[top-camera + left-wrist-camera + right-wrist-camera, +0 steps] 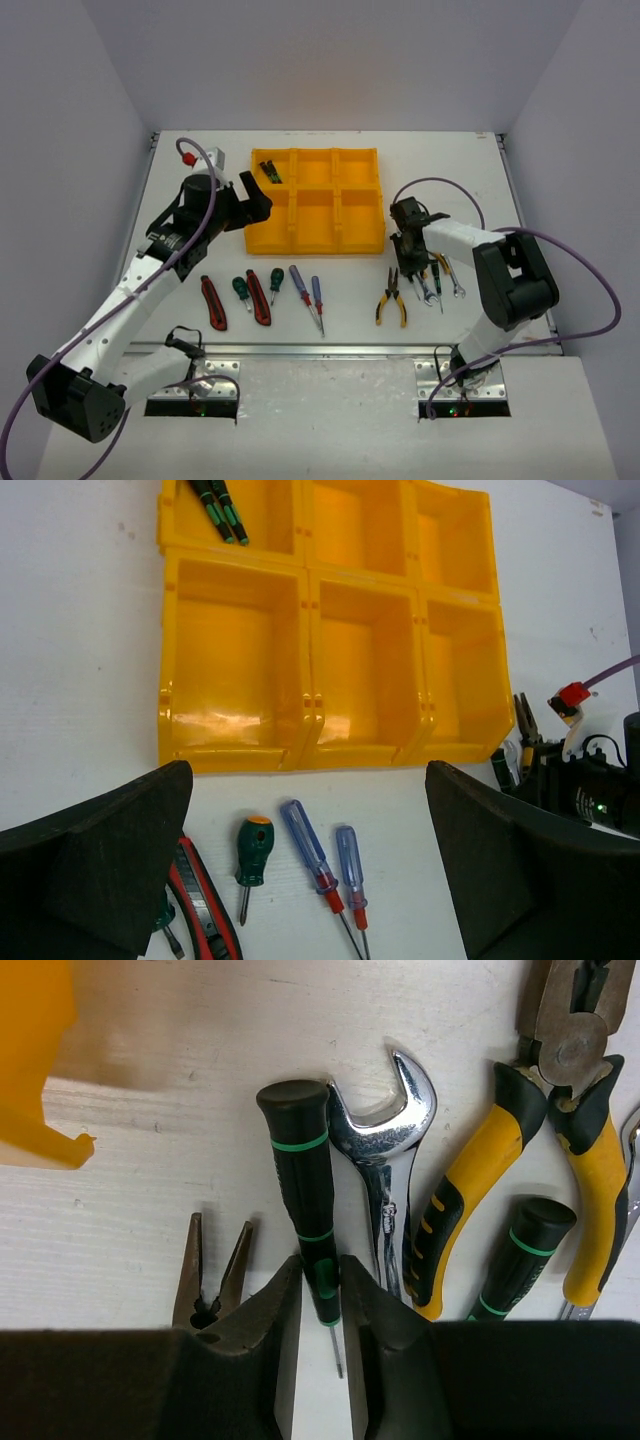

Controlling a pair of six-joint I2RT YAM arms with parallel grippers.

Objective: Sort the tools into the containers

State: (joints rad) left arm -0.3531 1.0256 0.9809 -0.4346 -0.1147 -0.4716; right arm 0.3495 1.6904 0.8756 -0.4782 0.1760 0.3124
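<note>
My right gripper (320,1295) is squeezed in on the thin end of a slim dark green driver (298,1160), one finger on each side. The driver lies flat on the white table (150,1180). Only my right wrist view shows this pinch. In the top view that hand is just a dark shape over a bunch of tools near the tray's right corner. Up close, a silver wrench (385,1135) lies just beside the driver on its right, then yellow pliers (475,1175) and another dark driver (522,1250), so that side is crowded. On the other side there is bare table, up to the dark nose of a second pair of pliers (210,1275). My left gripper (308,780) is open very wide and holds nothing. Its view looks between the fingers at the yellow tray (240,755) and shows two dark green drivers (222,510) in the far left box. Below the tray's near wall lie a green screwdriver (254,850), two purple screwdrivers (305,840) and a red-black knife (205,910), with a strip of bare table between them and the wall. The top view shows the table's edges meeting the grey walls (80,150).
</note>
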